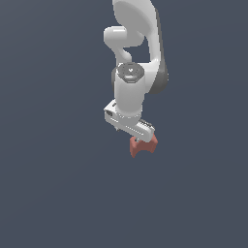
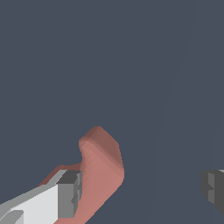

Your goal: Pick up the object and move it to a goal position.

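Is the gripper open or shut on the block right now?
Open. In the wrist view the gripper has one finger against the reddish block, while the other finger stands well clear, with bare floor between.

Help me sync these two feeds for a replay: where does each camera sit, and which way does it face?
Exterior view: off the arm, looking at the white arm, its gripper and the reddish-brown block right beneath it.
Wrist view: on the wrist, facing along the fingers to the block, one finger beside it, the other far off; gripper open.
Shared: the block and gripper.
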Controlling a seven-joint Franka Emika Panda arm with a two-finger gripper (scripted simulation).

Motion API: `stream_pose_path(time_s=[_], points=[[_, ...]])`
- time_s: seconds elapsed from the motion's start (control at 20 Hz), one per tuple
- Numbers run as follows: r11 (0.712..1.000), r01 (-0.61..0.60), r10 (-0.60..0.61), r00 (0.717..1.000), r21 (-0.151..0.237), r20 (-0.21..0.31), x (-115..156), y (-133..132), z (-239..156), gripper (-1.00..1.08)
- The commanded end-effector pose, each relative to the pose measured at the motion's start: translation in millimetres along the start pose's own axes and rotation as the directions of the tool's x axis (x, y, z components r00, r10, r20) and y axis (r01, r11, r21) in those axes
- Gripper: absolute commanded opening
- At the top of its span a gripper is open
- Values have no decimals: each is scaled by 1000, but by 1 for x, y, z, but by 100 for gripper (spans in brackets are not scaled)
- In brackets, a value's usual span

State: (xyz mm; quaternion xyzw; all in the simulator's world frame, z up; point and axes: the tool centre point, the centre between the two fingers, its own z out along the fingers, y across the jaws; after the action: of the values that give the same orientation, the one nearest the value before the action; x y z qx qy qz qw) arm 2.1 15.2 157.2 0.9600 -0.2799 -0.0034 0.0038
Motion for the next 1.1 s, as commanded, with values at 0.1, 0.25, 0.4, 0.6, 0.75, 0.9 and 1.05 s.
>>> stream_pose_path(time_s=[0.1,0.25,0.4,0.6,0.75,0.9,1.05], points=[[995,-104,104,995,1,0,-5,-9,2,100],[985,-172,172,985,2,0,-9,-15,3,100],[971,-239,239,971,3,0,-12,-21,4,100],[945,-326,326,945,5,0,-17,-29,5,100],[921,-390,390,921,5,0,-21,-35,6,100],[892,-452,452,892,6,1,-24,-41,7,100],[859,-512,512,859,7,1,-28,-47,8,100]])
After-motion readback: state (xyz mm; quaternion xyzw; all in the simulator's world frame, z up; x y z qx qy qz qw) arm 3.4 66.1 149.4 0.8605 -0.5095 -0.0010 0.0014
